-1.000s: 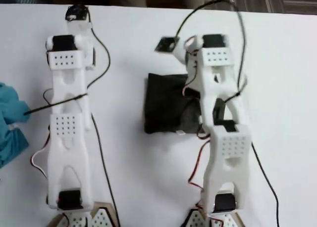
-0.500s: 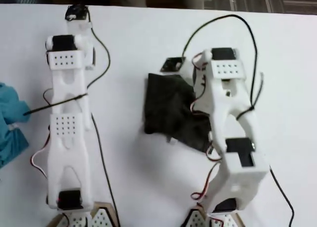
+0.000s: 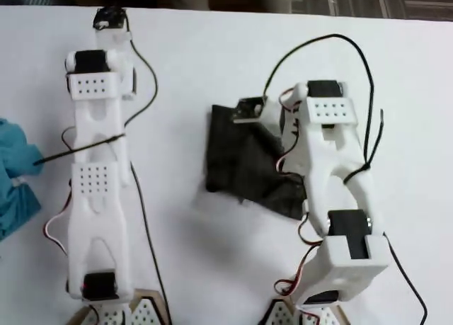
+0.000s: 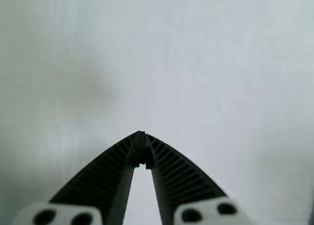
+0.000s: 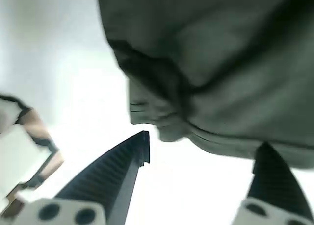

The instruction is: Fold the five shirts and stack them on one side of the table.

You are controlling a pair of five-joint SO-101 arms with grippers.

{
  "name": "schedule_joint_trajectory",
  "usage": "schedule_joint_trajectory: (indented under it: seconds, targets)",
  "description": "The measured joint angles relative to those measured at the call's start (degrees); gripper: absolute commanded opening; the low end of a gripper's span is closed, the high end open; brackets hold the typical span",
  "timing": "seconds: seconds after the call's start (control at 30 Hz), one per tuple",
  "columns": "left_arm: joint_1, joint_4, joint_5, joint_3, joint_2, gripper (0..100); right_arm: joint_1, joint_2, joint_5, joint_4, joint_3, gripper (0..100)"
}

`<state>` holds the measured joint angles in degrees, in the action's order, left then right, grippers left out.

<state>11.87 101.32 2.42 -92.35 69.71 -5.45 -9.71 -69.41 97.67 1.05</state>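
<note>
The right hand [image 5: 203, 146] is open, its two dark ribbed fingers spread wide with nothing between them. Just beyond the fingertips lies the dark grey-green folded shirt [image 5: 211, 63], its bunched hem edge facing the hand. In the high view the shirt [image 3: 241, 158] sits mid-bench as a rumpled bundle. Its long axis runs aslant from the far middle toward the right arm's base, and part of it lies under that arm. The right arm is much the nearer, so the next grasp is probably its to make. The left hand [image 4: 141, 141] is closed, tips meeting, over bare white bench [image 3: 212, 49], well apart from the shirt. A crumpled blue cloth [image 3: 10, 176] lies at the left edge.
</note>
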Motion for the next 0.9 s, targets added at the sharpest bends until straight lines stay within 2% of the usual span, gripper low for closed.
schedule_joint_trajectory:
  seconds: [0.13,0.27,0.53,0.63,0.73,0.9]
  targets:
    - [0.0,0.0,-0.9,0.0,0.0,2,1.8,-2.0,2.4,-4.5,6.2,35.8]
    - [0.0,0.0,-1.6,0.0,0.0,2,2.1,-13.0,5.9,-5.1,15.6,35.8]
    - [1.2,0.0,-1.6,0.0,0.0,2,2.1,-38.9,8.2,1.9,45.7,35.3]
    - [1.4,0.0,-1.6,0.0,0.0,2,2.4,-43.3,8.2,2.3,54.8,29.6]
    - [1.4,0.0,-1.6,0.0,0.0,2,3.3,-44.7,8.2,2.4,57.7,22.6]
    - [1.4,0.0,-1.6,0.0,0.0,2,5.7,-45.3,8.2,2.4,58.4,22.9]
